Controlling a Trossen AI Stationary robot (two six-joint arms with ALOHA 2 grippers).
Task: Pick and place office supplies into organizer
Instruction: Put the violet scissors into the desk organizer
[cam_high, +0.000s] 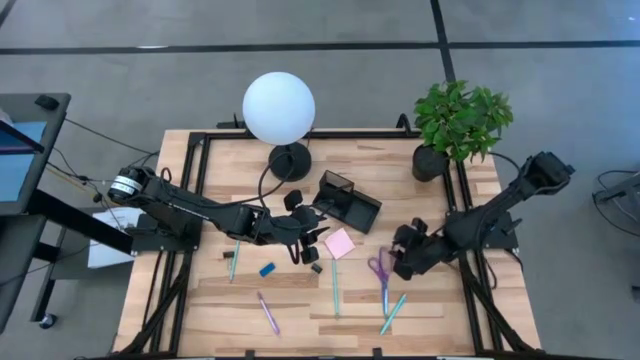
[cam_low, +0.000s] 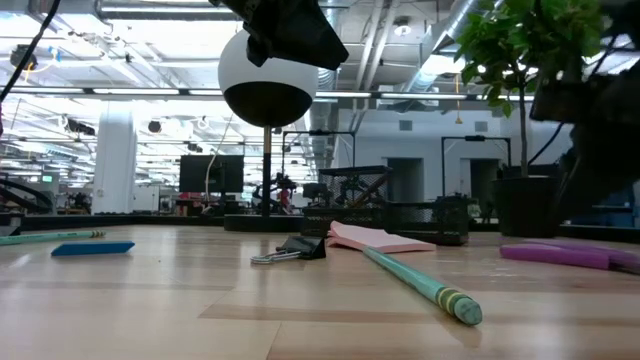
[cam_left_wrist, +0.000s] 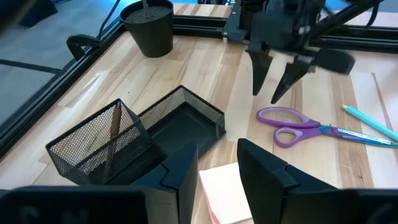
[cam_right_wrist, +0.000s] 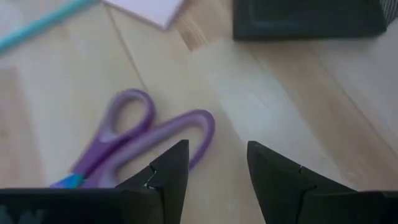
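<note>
The black mesh organizer (cam_high: 347, 200) stands mid-table, with a dark pen (cam_left_wrist: 115, 121) upright in its cup section. The pink sticky-note pad (cam_high: 340, 243) lies just in front of it. Purple-handled scissors (cam_high: 380, 270) lie to the pad's right. Teal pens (cam_high: 335, 287) (cam_high: 393, 312) (cam_high: 233, 260), a purple pen (cam_high: 268, 312), a blue block (cam_high: 267, 268) and a black clip (cam_high: 315, 267) lie flat on the wood. My left gripper (cam_high: 306, 240) hangs open above the table beside the pad (cam_left_wrist: 224, 186). My right gripper (cam_right_wrist: 214, 168) is open just right of the scissors' handles (cam_right_wrist: 143, 134), touching nothing.
A white globe lamp (cam_high: 279, 108) on a black round base stands behind the organizer. A potted plant (cam_high: 455, 125) sits at the far right corner. Black rails (cam_high: 200, 150) frame the table. The near left wood is open around the pens.
</note>
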